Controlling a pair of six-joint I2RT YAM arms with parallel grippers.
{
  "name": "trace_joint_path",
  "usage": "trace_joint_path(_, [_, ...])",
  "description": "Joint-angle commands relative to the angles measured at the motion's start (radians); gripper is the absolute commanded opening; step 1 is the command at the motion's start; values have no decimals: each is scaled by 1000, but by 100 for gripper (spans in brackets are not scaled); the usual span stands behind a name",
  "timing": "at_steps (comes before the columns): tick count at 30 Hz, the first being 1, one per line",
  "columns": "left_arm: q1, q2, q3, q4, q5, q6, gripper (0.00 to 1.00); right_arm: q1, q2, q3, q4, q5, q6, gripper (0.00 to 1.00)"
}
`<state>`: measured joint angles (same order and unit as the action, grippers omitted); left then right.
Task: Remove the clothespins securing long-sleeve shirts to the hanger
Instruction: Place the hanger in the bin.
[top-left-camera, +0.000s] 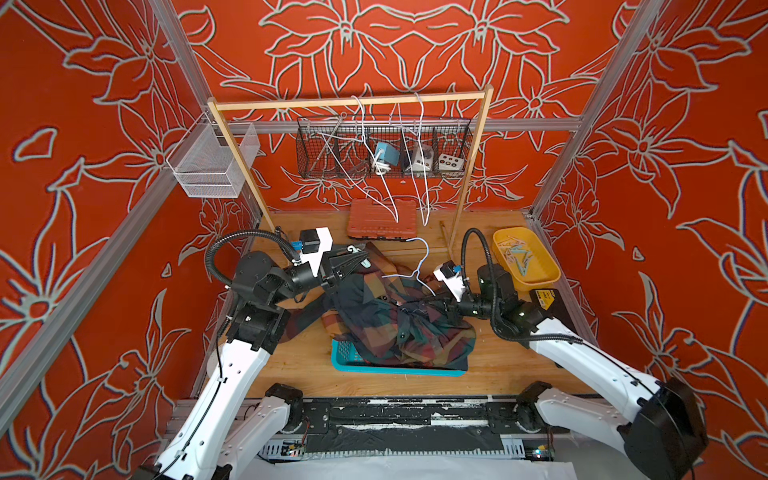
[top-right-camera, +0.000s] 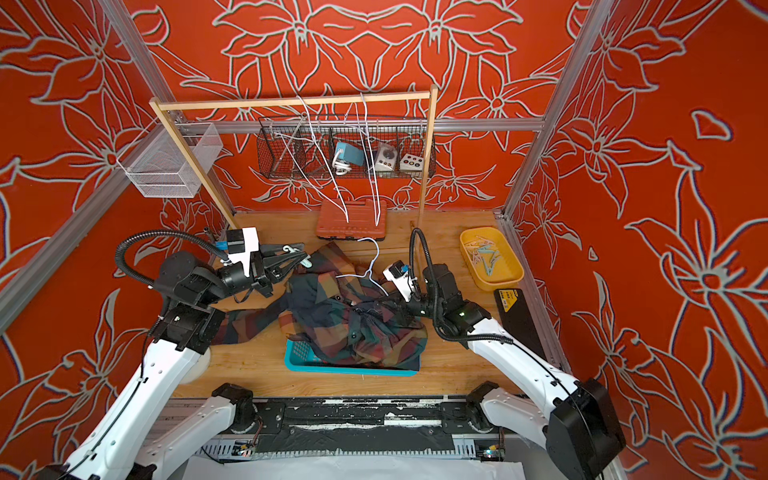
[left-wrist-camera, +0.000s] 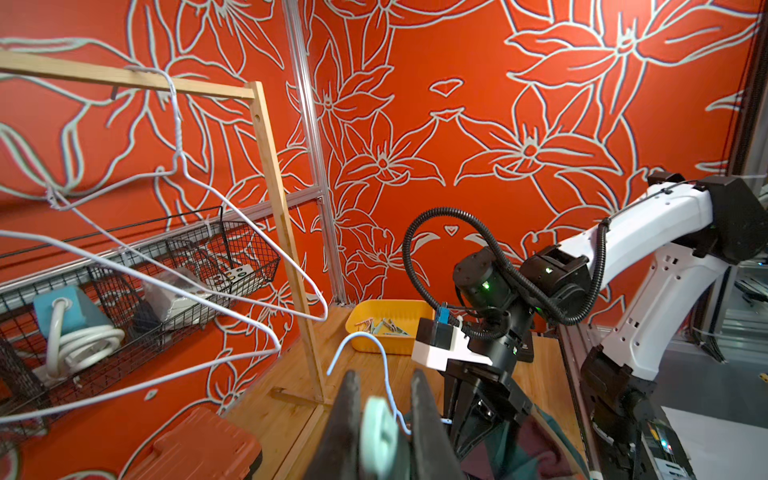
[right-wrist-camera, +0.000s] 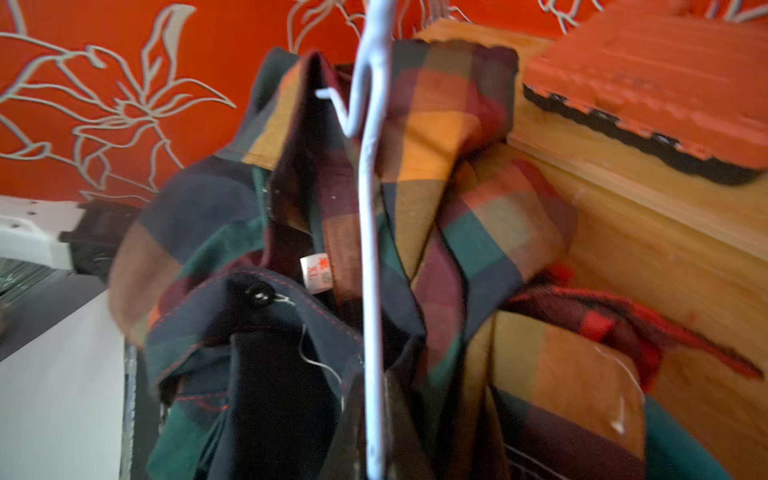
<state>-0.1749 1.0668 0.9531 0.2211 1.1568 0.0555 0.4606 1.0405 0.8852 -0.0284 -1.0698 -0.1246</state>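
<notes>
**Both top views.** The left gripper (top-left-camera: 359, 261) sits at the far left edge of the cloth heap, with one mint clothespin (top-left-camera: 366, 263) at its fingertips. The dark plaid shirts (top-left-camera: 386, 324) lie in a single heap, partly in a teal basket (top-left-camera: 345, 357). How many there are cannot be separated. One white wire hanger (top-left-camera: 419, 262) lies on the heap, hook toward the back wall. The right gripper (top-left-camera: 428, 306) is buried in the cloth, and its jaws cannot be read here. A yellow tray (top-left-camera: 534, 284) on the right holds loose clothespins (top-left-camera: 517, 254), too tangled to count. The wooden rack (top-left-camera: 349, 102) carries bare hangers (top-left-camera: 422, 166), at least two.

**Left wrist.** Only this view shows the grip. Both fingers (left-wrist-camera: 345, 419) press the sides of the mint clothespin (left-wrist-camera: 376, 436) and clamp it. Its long axis runs along the fingers, rounded end toward the camera.

**Right wrist.** Blurred. This is the only view with the red-and-black shirt (right-wrist-camera: 615, 328), one, beside the dark plaid. The white wire hanger (right-wrist-camera: 370, 249) runs lengthwise down into the closed right jaws, which grip it.
</notes>
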Motion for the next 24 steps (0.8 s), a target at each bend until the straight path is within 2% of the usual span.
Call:
trace_joint_path(1, [5,-21,28,0,0,15,0,7,-1,37,-8,37,-12,0])
trace_joint_path(8, [5,-68,77,22,-64,7,0,12,38,-12,-38,113,61,0])
trace_joint_path(12, [5,-70,89,42,-91,-16,0,57,25,-73,-41,188,78,0])
trace_joint_path(13, [5,-108,86,44,-101,-21,0,66,27,-85,-44,207,89,0])
trace_joint_path(17, [-1,-159,47,48,-173,-40,0,93,43,-141,-51,338,187,0])
trace_joint_path(22, [-48,-236,-32,63,-349,-77,0,139,35,-213,-117,593,273,0])
trace_joint_path(24, [-73,-251,-55,78,-421,-109,0,154,15,-222,-141,682,289,10])
